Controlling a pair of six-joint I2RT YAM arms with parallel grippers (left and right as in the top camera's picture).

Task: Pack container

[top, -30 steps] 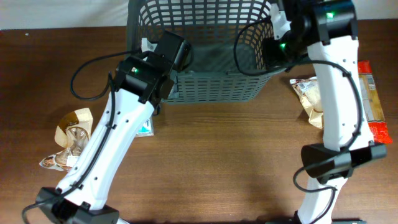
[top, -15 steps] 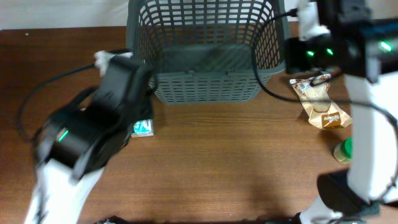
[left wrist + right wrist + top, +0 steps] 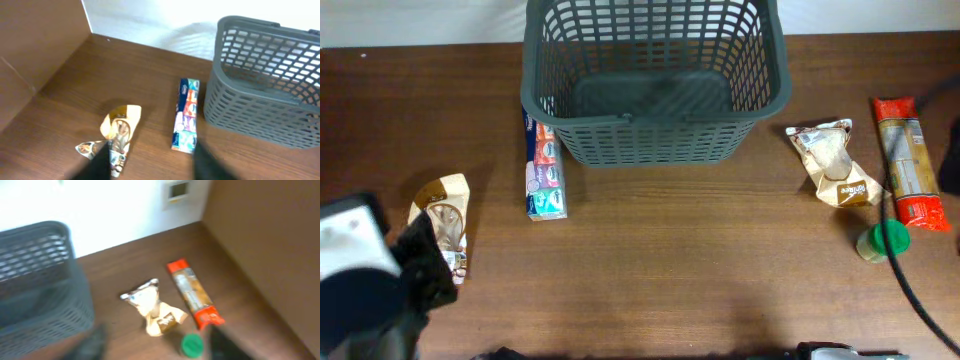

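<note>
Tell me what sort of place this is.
Probably a lab bench staged for grocery packing: a wood-grain table bearing a grey shopping basket, with packaged goods such as a long red-ended packet and a multicoloured pack spread around it, against a plain white wall.

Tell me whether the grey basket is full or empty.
Empty. The basket shows only bare floor through its open top; the colourful pack and snack bag lie outside it.

1. I'm seeing the grey basket sitting at the table's far edge.
2. A colourful long pack is lying just beside its left wall.
3. A brown bag is lying far left, with the left arm blurring beside it.
4. A pale snack bag, a red-ended packet and a green-capped item are lying to the right.
</note>
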